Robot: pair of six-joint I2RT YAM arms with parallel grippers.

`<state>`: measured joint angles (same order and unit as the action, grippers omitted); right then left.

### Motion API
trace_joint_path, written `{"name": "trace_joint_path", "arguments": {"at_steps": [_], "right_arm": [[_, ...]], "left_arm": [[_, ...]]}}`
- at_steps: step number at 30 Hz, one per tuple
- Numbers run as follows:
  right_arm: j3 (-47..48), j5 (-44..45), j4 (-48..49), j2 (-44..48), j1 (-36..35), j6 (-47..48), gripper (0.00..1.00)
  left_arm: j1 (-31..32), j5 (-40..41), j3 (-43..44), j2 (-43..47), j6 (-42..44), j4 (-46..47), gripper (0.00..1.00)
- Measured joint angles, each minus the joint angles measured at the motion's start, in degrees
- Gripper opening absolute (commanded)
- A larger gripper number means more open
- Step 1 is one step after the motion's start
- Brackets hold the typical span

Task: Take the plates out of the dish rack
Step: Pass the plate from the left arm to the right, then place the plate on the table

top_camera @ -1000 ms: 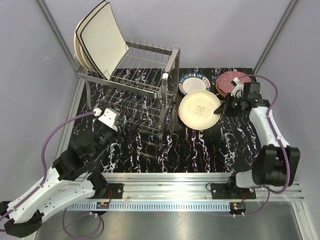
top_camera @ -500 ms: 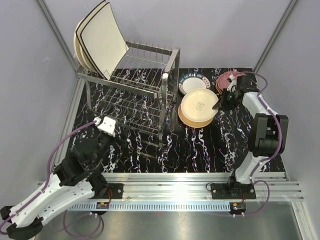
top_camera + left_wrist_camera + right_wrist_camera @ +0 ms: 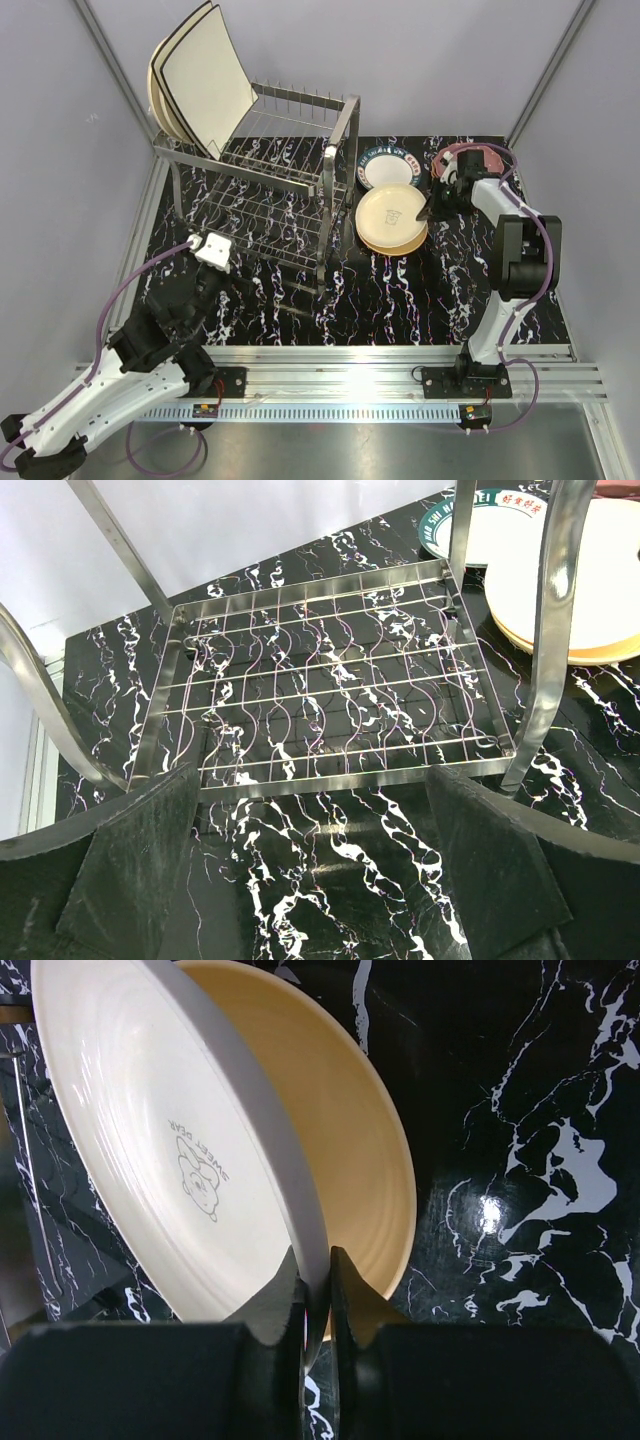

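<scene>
Right gripper [image 3: 431,212] pinches the cream round plate [image 3: 388,210] over an orange plate [image 3: 392,246].
Top view: cream square plates [image 3: 205,82] stand in the dish rack [image 3: 268,190]. Left wrist view: left gripper [image 3: 310,865] spread wide before the rack. Right wrist view: fingers clamp the rim, and the print reads "SWEET PEAR".

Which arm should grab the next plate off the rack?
Left. The left gripper is open and faces the rack; the right gripper is shut on the cream plate's rim, right of the rack.

arms [image 3: 100,388]: white shells, black joints | cables [image 3: 140,268]: purple | claw fingers [image 3: 130,870]: black
</scene>
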<state>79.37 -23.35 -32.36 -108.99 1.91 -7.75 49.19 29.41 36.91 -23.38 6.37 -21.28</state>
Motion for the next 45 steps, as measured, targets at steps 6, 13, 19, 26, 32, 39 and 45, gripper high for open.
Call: {"name": "trace_joint_path", "arguments": {"at_steps": [6, 13, 19, 26, 32, 39, 45], "right_arm": [[0.13, 0.22, -0.24, -0.42, -0.11, 0.39, 0.47], [0.13, 0.39, -0.68, -0.35, -0.11, 2.51, 0.81], [-0.13, 1.46, -1.86, 4.17, -0.13, 6.88, 1.0], [-3.91, -4.11, -3.32, 18.21, -0.15, 18.1, 1.0], [-13.25, -11.08, -2.38, 31.8, -0.15, 25.79, 1.0], [-16.9, -15.47, -3.63, 42.88, -0.15, 29.4, 1.0], [-17.29, -17.18, -4.61, 46.38, 0.04, 29.88, 1.0]], "left_arm": [[-0.11, 0.0, -0.02, 0.02, 0.0, 0.0, 0.99], [-0.15, -0.04, -0.02, 0.02, 0.0, 0.0, 0.99], [-0.44, -0.02, -0.02, 0.2, 0.0, 0.0, 0.99], [-0.98, 0.0, -0.04, 0.9, -0.09, 0.28, 0.99], [-2.56, -0.09, -0.2, 0.72, -0.85, 0.33, 0.99], [-4.83, -0.52, -0.17, -1.11, -2.43, 0.33, 0.99], [-5.03, -0.57, 2.54, -3.06, -4.33, -0.2, 0.99]]}}
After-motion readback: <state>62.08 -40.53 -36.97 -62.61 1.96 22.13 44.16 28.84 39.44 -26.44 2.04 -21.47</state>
